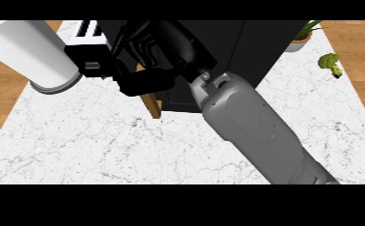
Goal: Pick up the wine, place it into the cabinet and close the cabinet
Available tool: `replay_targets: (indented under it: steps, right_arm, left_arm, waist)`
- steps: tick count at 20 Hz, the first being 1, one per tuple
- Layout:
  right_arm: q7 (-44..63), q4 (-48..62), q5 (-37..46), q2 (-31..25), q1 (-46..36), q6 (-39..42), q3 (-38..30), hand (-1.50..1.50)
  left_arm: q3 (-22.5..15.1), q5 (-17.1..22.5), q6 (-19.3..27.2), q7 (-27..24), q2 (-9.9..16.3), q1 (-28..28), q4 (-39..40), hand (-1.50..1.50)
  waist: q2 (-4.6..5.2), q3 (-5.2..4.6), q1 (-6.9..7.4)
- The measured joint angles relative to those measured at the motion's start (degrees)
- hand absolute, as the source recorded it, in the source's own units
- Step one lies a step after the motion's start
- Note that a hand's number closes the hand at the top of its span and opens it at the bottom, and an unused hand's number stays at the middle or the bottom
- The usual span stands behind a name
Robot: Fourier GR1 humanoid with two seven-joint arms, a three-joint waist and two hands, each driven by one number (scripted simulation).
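The right forearm (260,133) rises from the lower edge across the marble counter (92,143). Its hand (160,46) has the fingers curled against the edge of the cabinet (242,51) door (152,105), which stands partly open. The wine does not show. Further left stand a toaster (89,39) and a white cylinder (35,56); at far right lie broccoli (329,64) and a plant (305,33).

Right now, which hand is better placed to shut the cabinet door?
The right hand: it is already at the cabinet, beside the wooden door edge. The left hand is not in view.
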Motion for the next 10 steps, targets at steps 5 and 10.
replay_targets:
  steps: [5,10]
  right_arm:
    - [-3.83,1.62,-0.44,-1.25,-0.12,2.76,-0.23,1.50]
    - [-5.95,2.88,-1.37,-1.91,-0.88,5.05,-0.41,1.50]
  left_arm:
    - [-2.97,-2.70,2.52,0.45,-1.77,-2.01,-0.47,-1.50]
    - [-4.99,-4.28,4.74,0.81,-3.31,-5.00,0.95,-1.50]
  waist:
    - [-0.35,-0.43,0.50]
    - [-0.27,-0.78,0.35]
